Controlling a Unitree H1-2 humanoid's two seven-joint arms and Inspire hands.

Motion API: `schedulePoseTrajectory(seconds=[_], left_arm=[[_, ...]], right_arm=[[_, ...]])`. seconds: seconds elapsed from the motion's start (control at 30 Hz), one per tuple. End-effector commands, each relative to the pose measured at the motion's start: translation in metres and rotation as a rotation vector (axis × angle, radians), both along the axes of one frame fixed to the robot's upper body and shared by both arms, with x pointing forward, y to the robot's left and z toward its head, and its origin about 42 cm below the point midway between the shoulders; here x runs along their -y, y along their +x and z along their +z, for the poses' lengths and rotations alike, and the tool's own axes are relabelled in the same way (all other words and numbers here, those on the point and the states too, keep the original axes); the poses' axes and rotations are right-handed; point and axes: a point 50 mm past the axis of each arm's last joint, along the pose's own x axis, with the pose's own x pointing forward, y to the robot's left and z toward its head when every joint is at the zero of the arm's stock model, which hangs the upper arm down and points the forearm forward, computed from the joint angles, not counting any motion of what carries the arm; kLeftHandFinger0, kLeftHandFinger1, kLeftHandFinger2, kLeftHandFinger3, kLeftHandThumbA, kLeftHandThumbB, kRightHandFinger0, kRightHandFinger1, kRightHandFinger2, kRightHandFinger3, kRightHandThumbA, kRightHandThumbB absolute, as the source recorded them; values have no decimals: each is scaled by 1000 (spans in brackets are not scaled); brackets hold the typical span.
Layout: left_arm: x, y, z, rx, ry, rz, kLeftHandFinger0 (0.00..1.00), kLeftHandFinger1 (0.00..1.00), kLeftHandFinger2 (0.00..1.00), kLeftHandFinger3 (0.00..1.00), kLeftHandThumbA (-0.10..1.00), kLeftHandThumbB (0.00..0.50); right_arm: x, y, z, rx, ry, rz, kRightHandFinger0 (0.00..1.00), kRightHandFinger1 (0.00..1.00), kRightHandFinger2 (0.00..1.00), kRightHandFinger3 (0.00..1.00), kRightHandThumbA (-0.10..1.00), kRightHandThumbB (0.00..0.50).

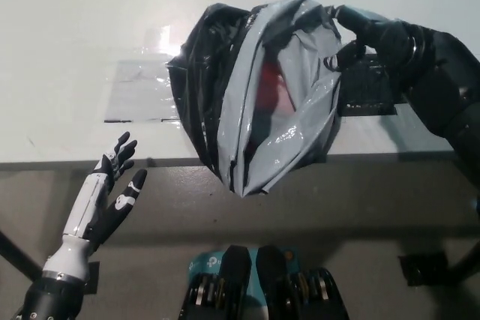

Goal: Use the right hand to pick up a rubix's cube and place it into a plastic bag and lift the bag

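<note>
A grey and black plastic bag (262,103) stands on the table at the front edge, its mouth gaping toward the camera. Inside it a red shape, the rubix's cube (271,89), shows through the opening. My black right hand (375,39) comes in from the right and is open at the bag's upper right edge. My white left hand (116,185) rests at the lower left, below the table edge, fingers spread and holding nothing.
The white table (90,50) fills the upper half; a clear plastic sheet (142,91) lies flat on it left of the bag. A dark flat pad (367,95) lies on the table under my right hand. Grey floor lies below the table edge.
</note>
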Motion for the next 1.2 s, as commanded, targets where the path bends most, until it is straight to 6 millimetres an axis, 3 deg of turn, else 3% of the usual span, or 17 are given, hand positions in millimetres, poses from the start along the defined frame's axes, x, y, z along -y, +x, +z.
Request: schedulePoseTrajectory(seconds=[0.0,0.07,0.1,0.23,0.43,0.5,0.53,0.67,0.7,0.8,0.87,0.9,1.0,1.07,1.17], left_arm=[[-3,4,13,49,8,-29,1000,1000,1000,1000,732,147],[-4,4,13,45,4,-27,1000,1000,1000,1000,731,150],[-4,4,13,40,1,-24,1000,1000,1000,1000,731,151],[-2,4,13,45,8,-29,1000,1000,1000,1000,728,135],[-1,4,14,45,11,-30,1000,1000,1000,1000,725,136],[-1,5,14,45,9,-30,1000,1000,1000,1000,718,140],[-1,6,14,48,10,-33,1000,1000,1000,1000,716,139],[-2,6,15,52,18,-32,1000,1000,1000,1000,721,144],[-2,6,15,52,15,-33,1000,1000,1000,1000,721,145],[-2,8,16,47,-1,-37,1000,1000,1000,1000,717,157],[-3,9,17,46,-3,-39,1000,1000,1000,1000,715,155],[-5,11,18,48,8,-32,1000,1000,1000,1000,728,160],[-6,11,18,49,23,-25,1000,1000,1000,1000,741,152],[-7,9,17,48,25,-28,1000,1000,1000,1000,739,143],[-5,6,12,45,17,-30,1000,1000,1000,1000,737,154]], right_arm=[[-13,9,86,171,-48,82,1000,1000,1000,1000,662,484],[-15,9,106,184,-45,96,1000,1000,1000,1000,707,499],[-15,7,129,188,-27,108,1000,1000,1000,1000,715,500],[-13,0,184,117,110,165,1000,1000,1000,1000,628,500],[-14,-29,254,-25,62,280,1000,1000,1000,1000,550,444],[-11,-36,265,-35,41,302,1000,1000,1000,1000,464,370],[-6,-43,276,-39,48,315,1000,1000,1000,1000,398,369],[8,-55,288,-52,54,329,1000,1000,1000,1000,275,383],[13,-59,291,-59,55,326,977,1000,1000,1000,222,369],[34,-75,298,-48,76,340,966,1000,1000,1000,197,333],[48,-86,303,-40,144,362,974,1000,1000,1000,72,301],[63,-96,310,-62,228,404,982,1000,1000,1000,43,309],[79,-105,316,-34,278,421,944,1000,1000,1000,86,308],[91,-110,320,44,282,391,978,1000,1000,1000,90,292],[95,-101,319,87,301,312,1000,1000,1000,1000,193,319]])
